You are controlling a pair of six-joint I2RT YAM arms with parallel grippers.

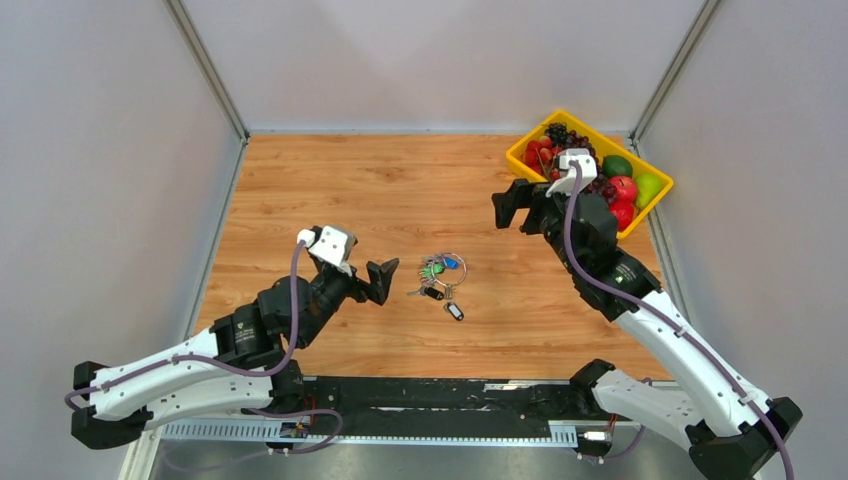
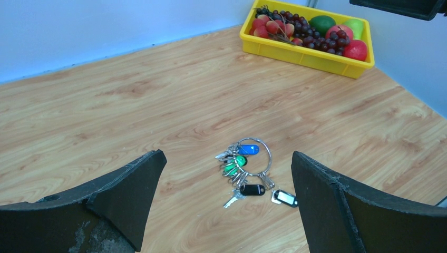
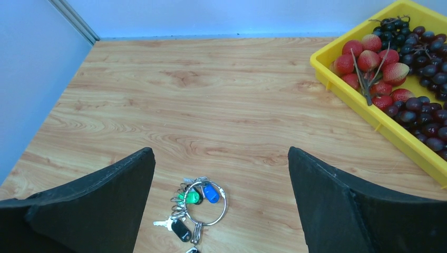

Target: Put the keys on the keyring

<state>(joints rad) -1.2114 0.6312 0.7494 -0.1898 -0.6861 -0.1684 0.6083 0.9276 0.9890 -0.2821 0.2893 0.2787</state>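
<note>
Silvery small keys with blue, green and black plastic tags (image 2: 238,171) lie bunched in the middle of the light wooden table (image 1: 330,180), touching the thin round silver wire keyring (image 2: 270,158). The blue tag sits inside the loop, and several keys are already threaded on it.

The step in hand looks like the opening reach. Doing it well probably means one arm takes the ring by the bare stretch of wire on its right side, clear of the tags. The other arm then singles out one key by its tag, such as the dark-framed one lying nearest and rightmost. Closing on the whole bunch would likely drag everything along together.

Left fingers (image 2: 132,184) stand wide apart, holding nothing, well above the table and just left of the bunch. In their wrist view the bunch lies between the two tips and a little beyond them. Right fingers (image 3: 327,195) are equally wide and empty, about as high, to the far right of the bunch and well apart from it. Their wrist view shows the ring between the tips. A yellow plastic tray of fruit (image 2: 300,55) sits in the far right corner.
</note>
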